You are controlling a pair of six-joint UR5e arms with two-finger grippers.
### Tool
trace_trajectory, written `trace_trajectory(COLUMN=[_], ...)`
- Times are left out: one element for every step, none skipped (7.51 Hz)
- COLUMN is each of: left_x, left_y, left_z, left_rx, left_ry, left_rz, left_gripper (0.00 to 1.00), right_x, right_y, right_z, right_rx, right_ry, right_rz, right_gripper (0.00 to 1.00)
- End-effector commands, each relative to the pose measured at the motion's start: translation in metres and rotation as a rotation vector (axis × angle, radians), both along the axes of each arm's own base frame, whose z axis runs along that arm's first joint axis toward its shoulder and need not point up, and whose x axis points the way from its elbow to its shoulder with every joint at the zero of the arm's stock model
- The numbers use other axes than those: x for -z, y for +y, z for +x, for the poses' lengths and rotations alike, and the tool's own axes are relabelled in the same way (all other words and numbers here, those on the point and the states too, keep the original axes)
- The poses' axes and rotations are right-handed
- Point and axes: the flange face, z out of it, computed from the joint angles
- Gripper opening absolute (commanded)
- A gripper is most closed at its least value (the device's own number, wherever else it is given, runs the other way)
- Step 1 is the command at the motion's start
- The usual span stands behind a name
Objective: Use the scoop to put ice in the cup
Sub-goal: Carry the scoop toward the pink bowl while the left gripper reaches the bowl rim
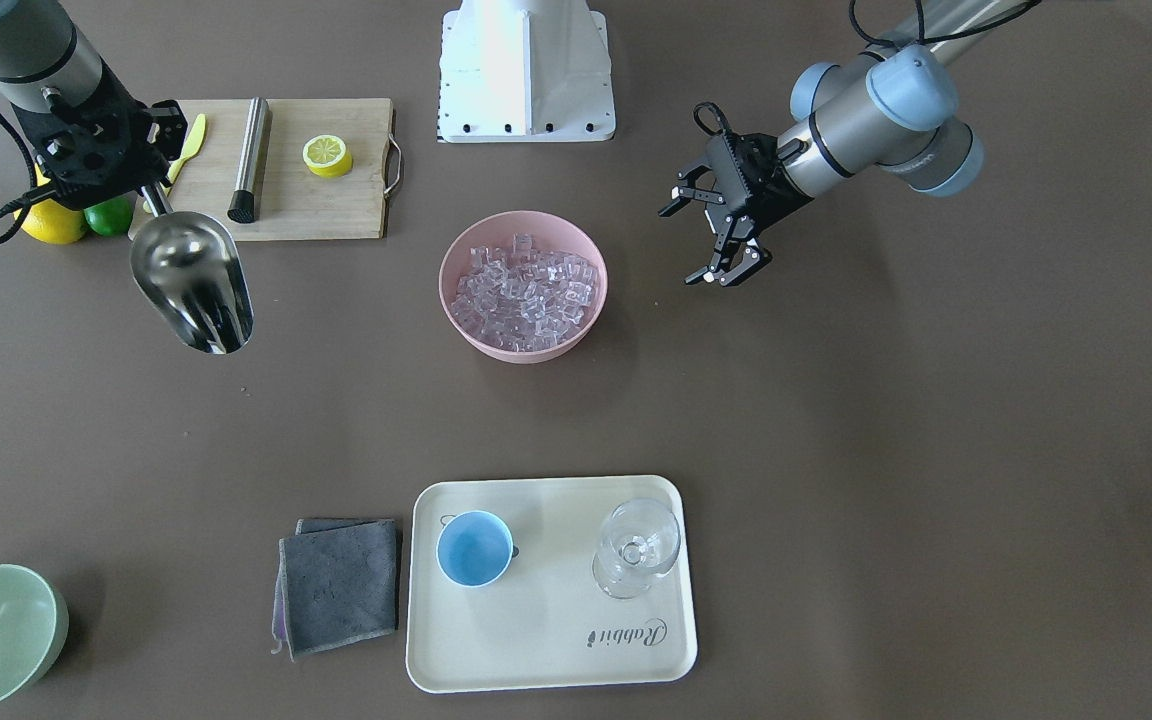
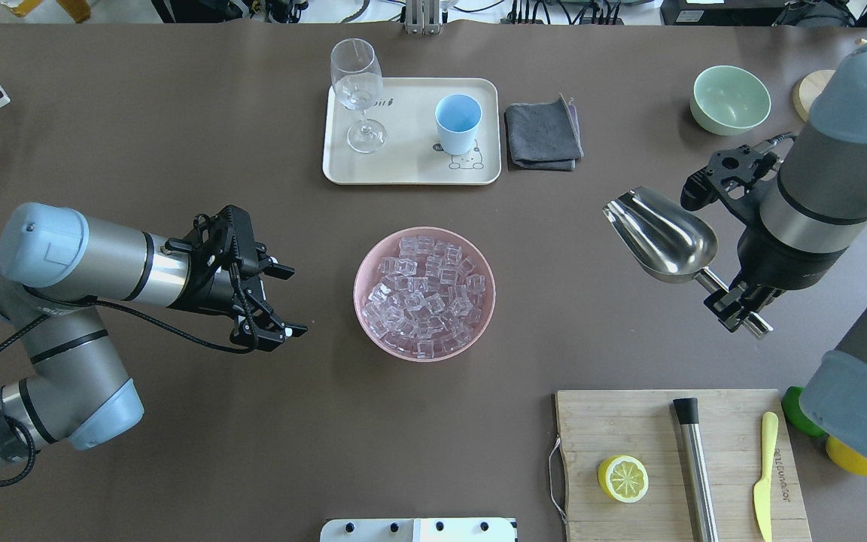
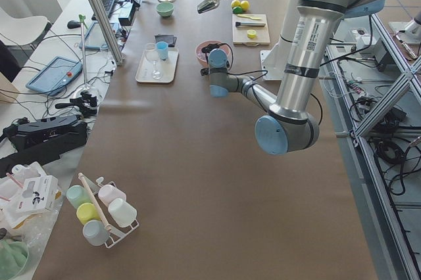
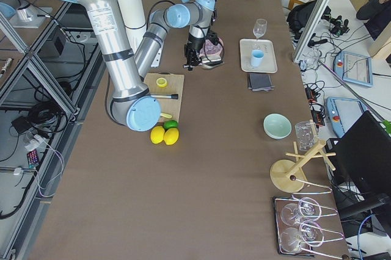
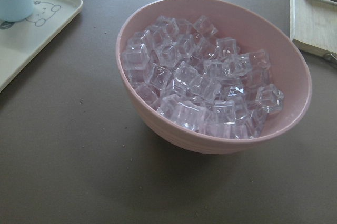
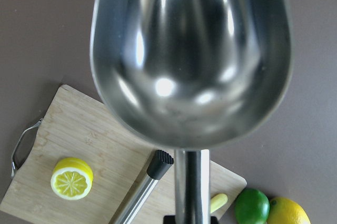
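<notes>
The right pincer [image 2: 738, 305] is clamped on the rod handle of the scoop [image 2: 663, 239], held clear of the tabletop, its shiny trough empty. The ice [image 2: 424, 293], glassy cubes heaped in a pink bowl [image 2: 364, 292], sits between this pincer and the wide-open, empty left pincer [image 2: 290, 299]. The light-blue cup [image 2: 457, 123], beyond both on a tray [image 2: 403, 162], looks empty, so scooping and pouring are yet to do.

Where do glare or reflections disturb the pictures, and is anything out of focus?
Right wrist view: bright reflections streak the scoop, which crowds the frame. Left wrist view: the ice is in focus. Overhead view: even light, soft shadows.
</notes>
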Motion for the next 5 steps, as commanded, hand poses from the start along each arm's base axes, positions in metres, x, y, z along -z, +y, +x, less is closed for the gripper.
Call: trace_trajectory(left_x=[0.004, 0.011, 0.011, 0.011, 0.013], left_y=[0.003, 0.008, 0.007, 0.007, 0.007], left_z=[0.015, 0.026, 0.025, 0.026, 0.029], left_rx=[0.020, 0.011, 0.016, 0.017, 0.015], left_ry=[0.001, 0.008, 0.009, 0.008, 0.010], left_rz=[0.008, 0.017, 0.018, 0.018, 0.019], left_gripper=[0.98, 0.98, 0.98, 0.98, 0.98], right_x=[0.068, 0.074, 0.085, 0.096, 0.103], right_y=[0.021, 0.017, 0.029, 0.028, 0.026], right_z=[-0.033, -0.055, -0.071, -0.086, -0.093], right_rx=[0.079, 0.106, 0.145, 0.175, 0.261], right_ry=[0.147, 0.139, 0.159, 0.192, 0.155], right_rz=[-0.007, -0.058, -0.054, -0.078, -0.060], right_gripper=[0.00, 0.00, 0.00, 0.00, 0.00])
